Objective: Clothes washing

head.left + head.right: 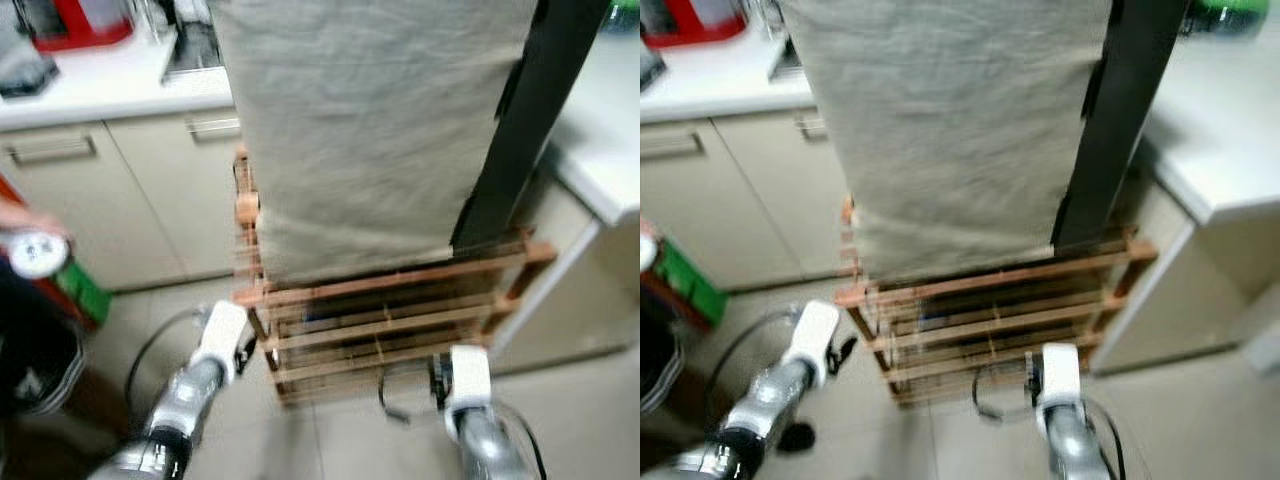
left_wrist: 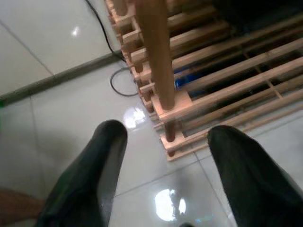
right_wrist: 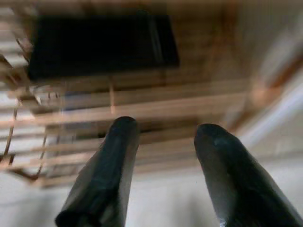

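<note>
**Two parted grippers before one wooden rack, one cloth draped above**

One slatted wooden rack (image 1: 390,320) stood on the tiled floor (image 2: 57,113), straight ahead of both grippers. The left gripper (image 2: 165,156) hung low off the rack's left front corner, its two black fingers (image 2: 90,179) spread apart with nothing between them; beyond their tips lay that corner post and one thin dark cable (image 2: 118,80) on the tiles. The right gripper (image 3: 161,156) faced the rack's front slats, its two fingers likewise apart and empty, though this view was blurred.

One cloth lay over the rack, above and beyond the grippers: one wide beige cloth (image 1: 370,130) and, touching its right edge, the bare edge of a stiff black board under it. Pale cabinets (image 1: 110,190) with one white counter (image 1: 100,80) stood behind, left of the left gripper.
</note>
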Available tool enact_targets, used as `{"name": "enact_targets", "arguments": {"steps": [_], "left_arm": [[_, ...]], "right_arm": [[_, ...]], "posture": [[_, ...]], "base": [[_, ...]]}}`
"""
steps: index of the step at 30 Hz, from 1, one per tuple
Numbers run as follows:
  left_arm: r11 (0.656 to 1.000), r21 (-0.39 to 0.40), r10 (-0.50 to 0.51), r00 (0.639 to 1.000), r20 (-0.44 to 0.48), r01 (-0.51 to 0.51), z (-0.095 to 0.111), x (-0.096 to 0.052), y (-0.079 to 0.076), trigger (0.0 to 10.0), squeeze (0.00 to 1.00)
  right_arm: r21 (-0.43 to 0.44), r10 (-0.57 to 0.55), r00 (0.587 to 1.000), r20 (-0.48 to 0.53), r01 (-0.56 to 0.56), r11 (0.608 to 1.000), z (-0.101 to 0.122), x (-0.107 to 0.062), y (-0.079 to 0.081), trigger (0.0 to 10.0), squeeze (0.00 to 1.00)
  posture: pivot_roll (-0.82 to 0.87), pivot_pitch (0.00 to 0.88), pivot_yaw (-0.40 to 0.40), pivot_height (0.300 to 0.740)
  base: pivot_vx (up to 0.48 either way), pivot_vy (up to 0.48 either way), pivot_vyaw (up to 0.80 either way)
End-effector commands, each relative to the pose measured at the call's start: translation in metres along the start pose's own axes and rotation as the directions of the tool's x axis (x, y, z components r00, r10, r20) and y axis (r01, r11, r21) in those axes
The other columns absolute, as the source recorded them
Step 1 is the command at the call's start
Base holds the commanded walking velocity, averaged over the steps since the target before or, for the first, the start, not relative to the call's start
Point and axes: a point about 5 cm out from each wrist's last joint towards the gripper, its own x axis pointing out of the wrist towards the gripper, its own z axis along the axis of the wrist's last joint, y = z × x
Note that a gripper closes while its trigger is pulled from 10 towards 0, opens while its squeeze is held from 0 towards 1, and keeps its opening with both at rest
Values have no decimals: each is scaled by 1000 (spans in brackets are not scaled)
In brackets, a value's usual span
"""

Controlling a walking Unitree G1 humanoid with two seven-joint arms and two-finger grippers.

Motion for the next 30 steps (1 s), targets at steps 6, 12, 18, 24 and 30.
{"name": "enact_targets", "arguments": {"steps": [6, 12, 18, 24, 30], "left_arm": [[999, 17, 29, 980, 197, -33, 16, -21, 4, 10000, 1000], [994, -38, 107, 923, 369, -101, 53, -54, 6, 10000, 1000], [993, -79, 110, 889, 444, -83, 82, -68, 5, 10000, 1000], [992, -123, 95, 848, 521, -36, 123, -78, 5, 10000, 1000], [995, -75, -12, 847, 531, 61, 138, -77, -9, 10000, 1000]], "right_arm": [[-12, 121, 980, 159, -120, 993, 30, -15, -1, 10000, 1000], [59, 99, 960, 261, -118, 991, 56, -34, -5, 10000, 1000], [121, 114, 958, 262, -150, 981, 67, -43, 1, 10000, 1000], [109, 124, 933, 337, -169, 980, 91, -56, 3, 10000, 1000], [145, 34, 945, 325, -86, 986, 97, -61, -5, 10000, 1000]], "posture": [[-77, 0, -79, 740], [-54, 0, -102, 740], [-53, 0, -102, 740], [-67, 0, -59, 740], [-78, 0, -35, 740]], "base": [[0, 0, 0], [0, 0, 0], [0, 0, 0], [0, 0, 0], [0, 0, -267]]}}
